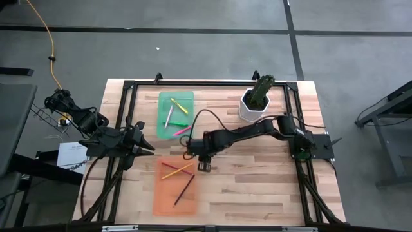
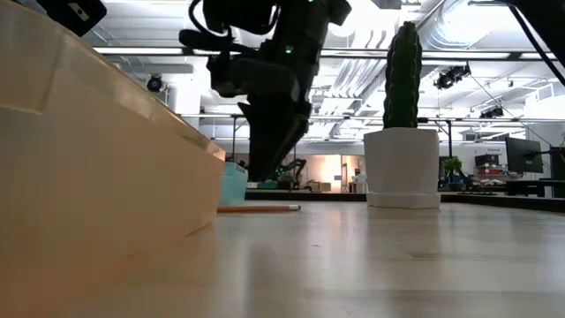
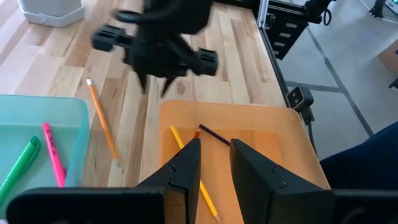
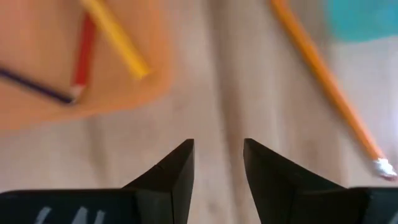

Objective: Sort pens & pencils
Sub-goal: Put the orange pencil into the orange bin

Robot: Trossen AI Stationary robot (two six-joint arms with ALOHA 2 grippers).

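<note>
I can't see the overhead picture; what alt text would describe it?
The right gripper, open, hovers between a green tray of pens and an orange tray of pencils on a wooden table. The left gripper waits nearby.

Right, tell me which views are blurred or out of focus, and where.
Right wrist view: the orange pencil and the orange tray are smeared soft. Left wrist view: the right gripper is blurred while the green tray stays crisp. Low view: the near tray wall is a soft mass and the cactus pot sharp. High view: evenly sharp.
</note>
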